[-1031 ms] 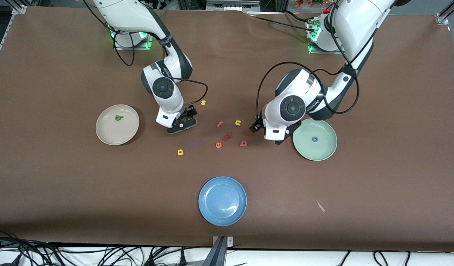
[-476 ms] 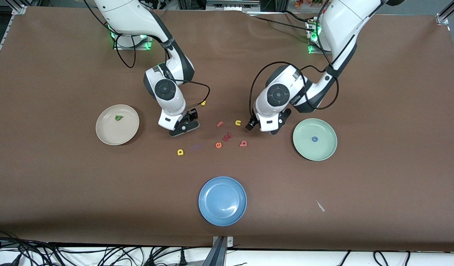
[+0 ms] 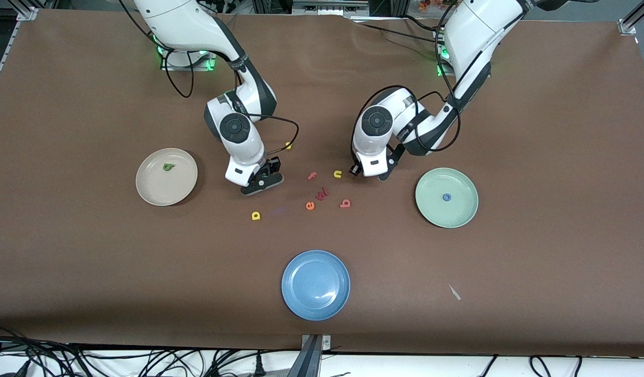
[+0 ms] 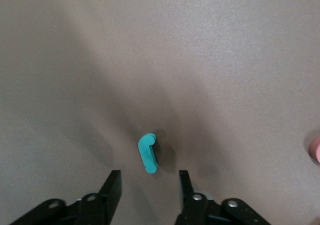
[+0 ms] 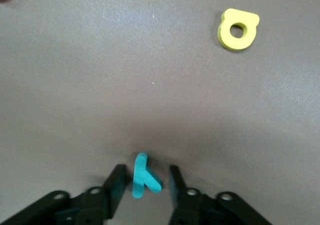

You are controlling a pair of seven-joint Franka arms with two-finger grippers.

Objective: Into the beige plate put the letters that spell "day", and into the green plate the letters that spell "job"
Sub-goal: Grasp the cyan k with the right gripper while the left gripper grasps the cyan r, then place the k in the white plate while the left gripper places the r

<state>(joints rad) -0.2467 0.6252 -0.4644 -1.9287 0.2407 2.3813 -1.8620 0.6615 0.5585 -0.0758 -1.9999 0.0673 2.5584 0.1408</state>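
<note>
— Beneath the right gripper, what is recorded?

— A teal y is found flat on the surface, between the beige plate and the loose letters. It is bracketed by narrow fingers with a sliver of gap each side, so a pinch is judged to be set up but not made. The green d is already lodged in that plate. The yellow a is left on the surface, nearer the front camera.

— And the left gripper?

— It is held low over the teal j, near the green plate. Its fingers are set wider and clear of the letter, so nothing is gripped. The blue o is seen in that plate. The salmon b is not yet collected.
</note>
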